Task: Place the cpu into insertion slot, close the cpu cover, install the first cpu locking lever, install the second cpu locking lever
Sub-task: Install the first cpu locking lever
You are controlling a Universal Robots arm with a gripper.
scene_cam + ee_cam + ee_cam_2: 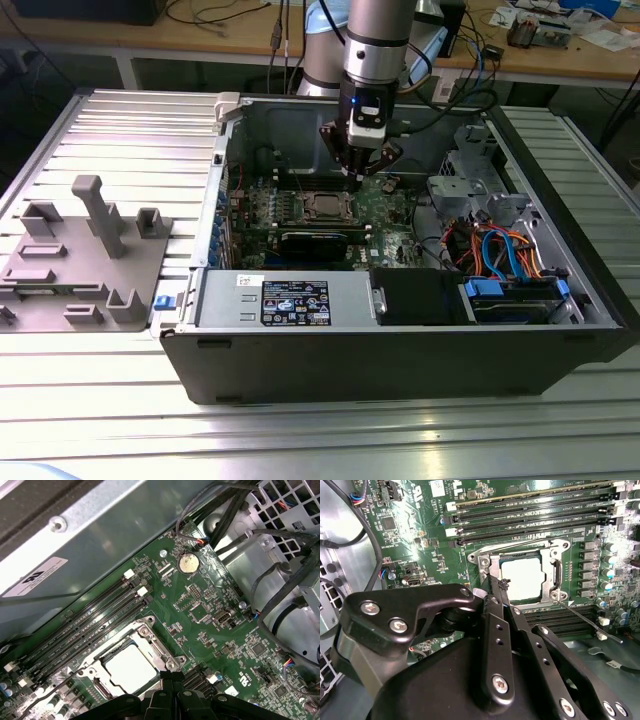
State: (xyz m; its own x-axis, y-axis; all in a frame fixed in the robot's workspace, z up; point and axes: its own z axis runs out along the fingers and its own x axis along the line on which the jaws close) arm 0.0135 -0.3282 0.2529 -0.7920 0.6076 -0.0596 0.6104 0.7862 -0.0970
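So the open computer case (400,340) sits on the ribbed metal table (120,130), green motherboard (220,630) flat inside. The chip (521,579) is already seated in its socket (555,575), silver face up, with the cover frame (160,652) down around it. It lies just ahead of the jaws (496,584), which look pinched together on nothing. One thin lever (592,624) angles off the socket corner, with memory slots crowding close.
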